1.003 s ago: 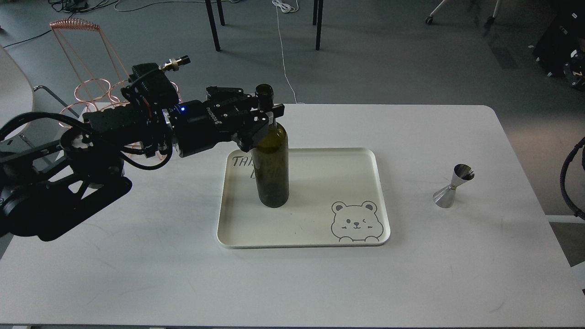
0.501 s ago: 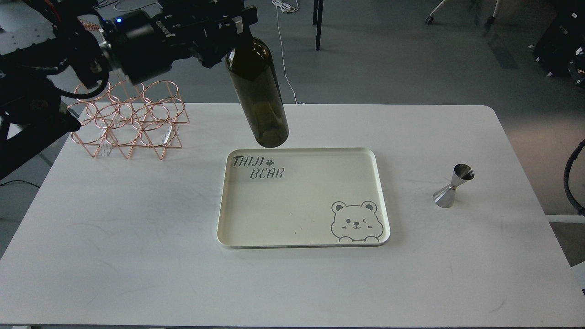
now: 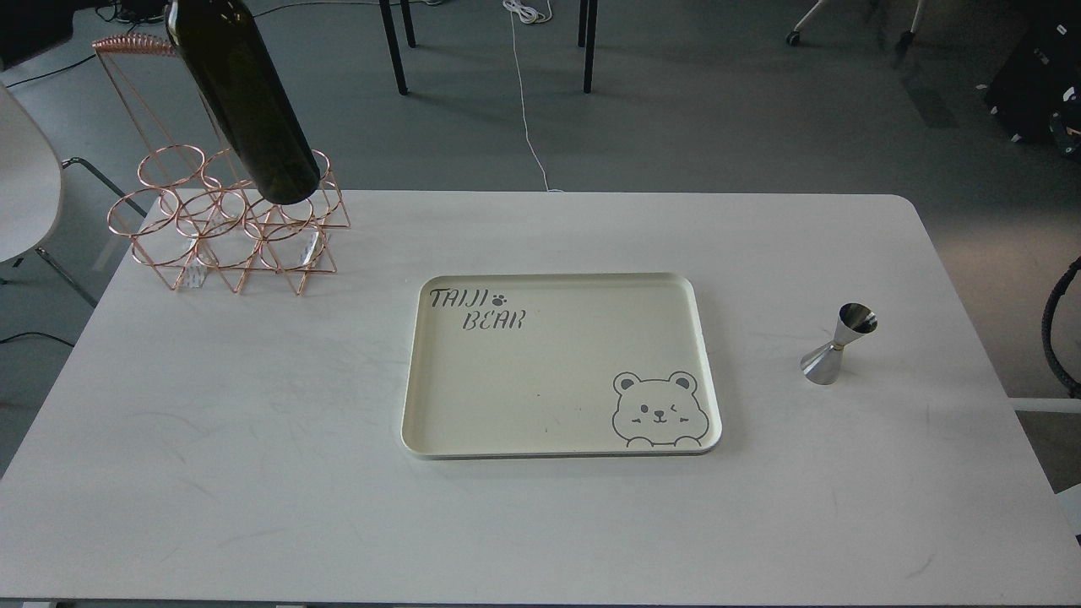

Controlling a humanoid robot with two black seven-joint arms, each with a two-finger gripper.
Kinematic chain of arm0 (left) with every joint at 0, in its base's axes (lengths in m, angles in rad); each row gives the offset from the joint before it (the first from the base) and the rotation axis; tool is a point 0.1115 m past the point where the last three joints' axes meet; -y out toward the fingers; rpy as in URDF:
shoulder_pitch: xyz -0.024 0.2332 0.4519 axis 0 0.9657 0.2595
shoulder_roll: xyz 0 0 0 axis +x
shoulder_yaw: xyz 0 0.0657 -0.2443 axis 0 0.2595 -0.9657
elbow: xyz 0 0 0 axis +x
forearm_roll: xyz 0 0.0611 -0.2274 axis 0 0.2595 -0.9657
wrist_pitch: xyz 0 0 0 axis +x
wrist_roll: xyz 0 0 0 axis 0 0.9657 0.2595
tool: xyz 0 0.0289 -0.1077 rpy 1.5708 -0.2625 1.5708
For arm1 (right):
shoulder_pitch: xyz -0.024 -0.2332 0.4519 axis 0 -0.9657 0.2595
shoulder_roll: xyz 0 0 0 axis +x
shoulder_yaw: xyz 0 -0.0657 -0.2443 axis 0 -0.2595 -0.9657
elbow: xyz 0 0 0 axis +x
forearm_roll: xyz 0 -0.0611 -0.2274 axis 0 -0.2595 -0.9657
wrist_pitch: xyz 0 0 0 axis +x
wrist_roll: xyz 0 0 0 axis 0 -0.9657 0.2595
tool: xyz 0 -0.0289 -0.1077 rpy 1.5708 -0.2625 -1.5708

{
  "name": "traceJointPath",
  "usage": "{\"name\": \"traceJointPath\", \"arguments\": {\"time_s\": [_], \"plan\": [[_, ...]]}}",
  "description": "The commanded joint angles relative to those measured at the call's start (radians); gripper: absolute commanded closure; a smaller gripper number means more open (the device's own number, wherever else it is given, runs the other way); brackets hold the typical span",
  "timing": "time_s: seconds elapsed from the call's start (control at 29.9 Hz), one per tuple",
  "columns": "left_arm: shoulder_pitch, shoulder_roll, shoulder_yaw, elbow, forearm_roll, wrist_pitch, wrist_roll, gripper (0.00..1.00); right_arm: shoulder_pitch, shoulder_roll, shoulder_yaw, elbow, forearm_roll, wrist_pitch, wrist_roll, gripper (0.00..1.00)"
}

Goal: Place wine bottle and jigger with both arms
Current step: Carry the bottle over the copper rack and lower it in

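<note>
The dark olive-green wine bottle [image 3: 253,110] hangs tilted in the air at the top left, its base just over the copper wire rack [image 3: 181,245]. Its neck and whatever holds it lie beyond the top edge of the head view. The silver hourglass jigger [image 3: 836,346] stands upright on the white table [image 3: 253,473] at the right, apart from everything. Neither gripper shows. Only a black cable loop of my right arm [image 3: 1056,338] shows at the right edge.
A cream tray [image 3: 557,380] with a bear drawing lies at the table's centre, nothing on it. The copper rack stands at the back left corner. A white chair [image 3: 25,186] is off the left edge. Chair legs and cables lie on the floor behind.
The bottle was lifted off the tray, then carried up and to the left until it hangs over the copper rack. My left arm has mostly left the view. The jigger has not moved.
</note>
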Motion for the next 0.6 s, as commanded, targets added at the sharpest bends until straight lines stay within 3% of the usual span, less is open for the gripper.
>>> {"name": "traceJointPath", "arguments": {"time_s": [0.0,0.57], "plan": [[-0.003,-0.031,0.045,0.041,0.016,0.038,-0.001,0.82,0.000,-0.001,0.000,-0.001,0.000,0.000,0.000,0.02],[0.005,-0.098,0.105,0.120,0.017,0.105,-0.001,0.81,-0.003,-0.001,0.000,-0.001,0.000,0.002,0.000,0.02]]}}
